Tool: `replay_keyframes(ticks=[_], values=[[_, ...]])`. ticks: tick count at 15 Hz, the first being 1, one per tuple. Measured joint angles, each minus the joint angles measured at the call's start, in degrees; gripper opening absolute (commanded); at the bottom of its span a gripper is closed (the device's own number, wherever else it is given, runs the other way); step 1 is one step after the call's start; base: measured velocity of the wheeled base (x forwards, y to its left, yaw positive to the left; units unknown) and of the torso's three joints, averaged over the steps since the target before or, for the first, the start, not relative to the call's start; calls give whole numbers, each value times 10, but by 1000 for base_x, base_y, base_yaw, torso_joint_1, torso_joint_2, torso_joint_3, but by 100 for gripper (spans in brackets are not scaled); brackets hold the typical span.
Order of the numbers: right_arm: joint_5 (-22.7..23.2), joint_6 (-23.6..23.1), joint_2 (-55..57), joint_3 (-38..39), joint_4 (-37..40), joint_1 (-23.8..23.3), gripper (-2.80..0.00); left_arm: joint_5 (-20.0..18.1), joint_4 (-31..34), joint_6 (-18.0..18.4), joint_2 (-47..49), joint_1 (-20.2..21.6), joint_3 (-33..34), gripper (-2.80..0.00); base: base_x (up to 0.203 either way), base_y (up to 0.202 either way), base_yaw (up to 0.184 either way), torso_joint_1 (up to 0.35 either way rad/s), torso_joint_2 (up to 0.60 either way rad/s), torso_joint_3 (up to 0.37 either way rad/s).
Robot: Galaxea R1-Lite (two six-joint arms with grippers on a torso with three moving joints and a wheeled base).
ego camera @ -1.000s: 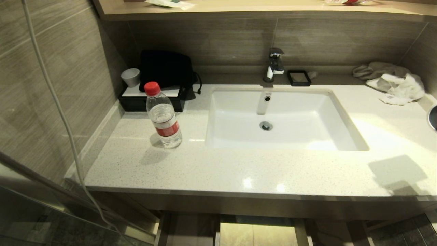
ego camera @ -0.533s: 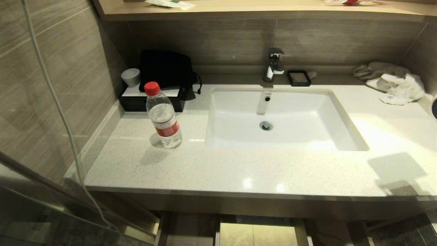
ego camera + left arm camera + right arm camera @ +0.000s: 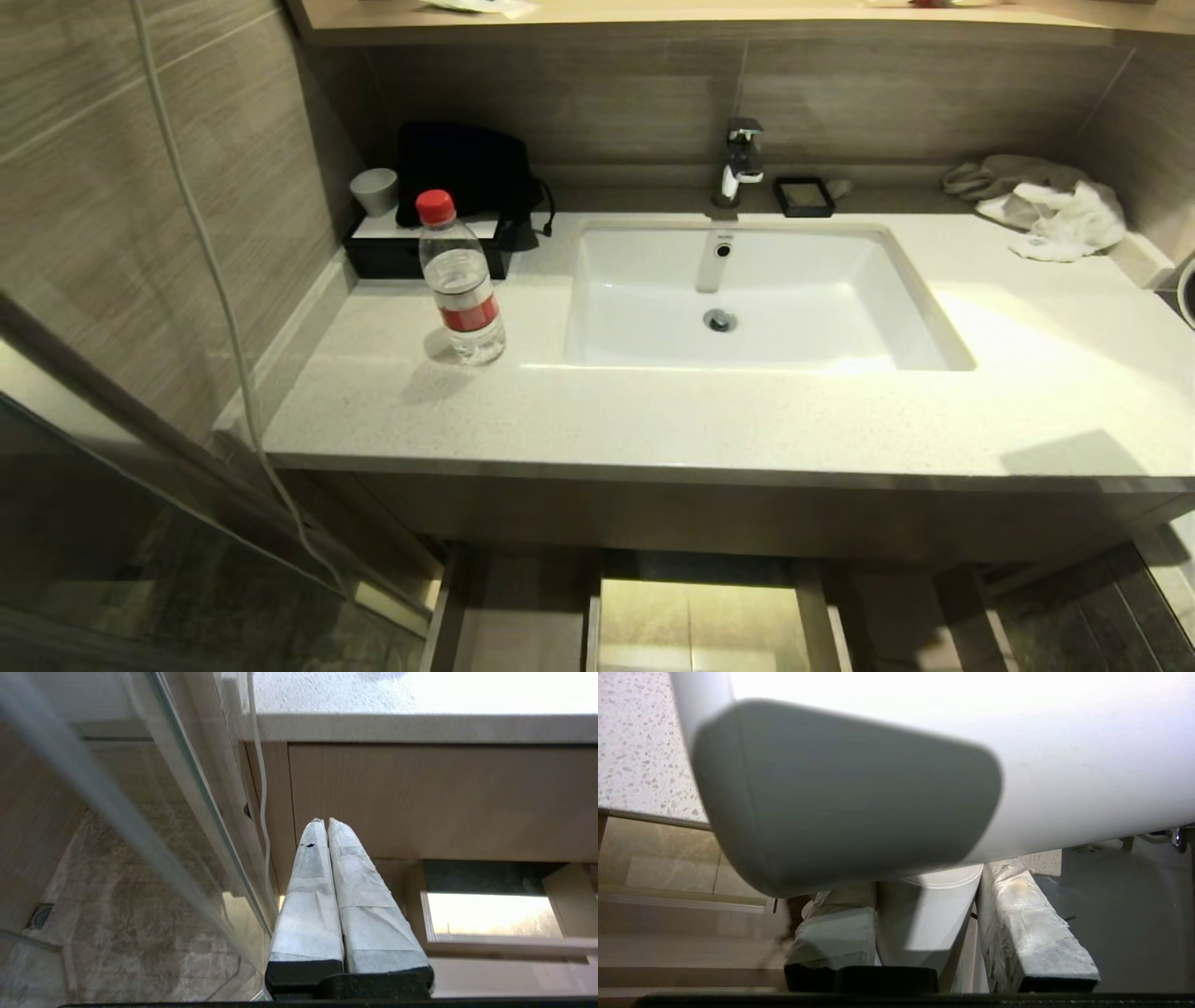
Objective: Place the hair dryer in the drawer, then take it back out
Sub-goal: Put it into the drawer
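The hair dryer (image 3: 1064,765) fills the right wrist view: a white barrel with a grey end cap. Its slim white handle (image 3: 924,924) sits between the taped fingers (image 3: 1017,914) of my right gripper (image 3: 924,886), which is shut on it above the counter's front edge. In the head view only the hair dryer's dark round end (image 3: 1187,303) shows, at the far right edge. The drawer (image 3: 523,616) stands pulled out below the counter, and its rim (image 3: 504,947) also shows in the left wrist view. My left gripper (image 3: 325,821) is shut and empty, low by the cabinet front.
On the speckled counter (image 3: 653,420) are a white sink (image 3: 747,299), a red-capped water bottle (image 3: 460,289), a black bag (image 3: 467,173) on a tray, a cup (image 3: 375,191) and crumpled towels (image 3: 1046,210). A white cord (image 3: 215,280) hangs down the left wall beside a glass panel (image 3: 140,523).
The whole head view has shifted: the counter now sits higher and smaller in the picture and more of the pulled-out drawer shows below it. The hair dryer's end stays at the right edge.
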Motion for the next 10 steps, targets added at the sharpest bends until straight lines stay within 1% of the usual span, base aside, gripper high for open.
replay_keyframes(ticks=[4, 5, 7, 10], values=[[0, 0, -8, 13, -1, 1, -280, 0, 0, 0, 0, 0, 0, -280, 0, 0, 0, -342, 197, -147], [0, 0, -10, 18, -1, 2, -280, 0, 0, 0, 0, 0, 0, -280, 0, 0, 0, -183, 89, -76], [0, 0, -13, 25, -2, 4, -280, 0, 0, 0, 0, 0, 0, -280, 0, 0, 0, -76, 51, -37], [0, 0, -16, 34, -1, 6, -280, 0, 0, 0, 0, 0, 0, -280, 0, 0, 0, -7, 9, -7]])
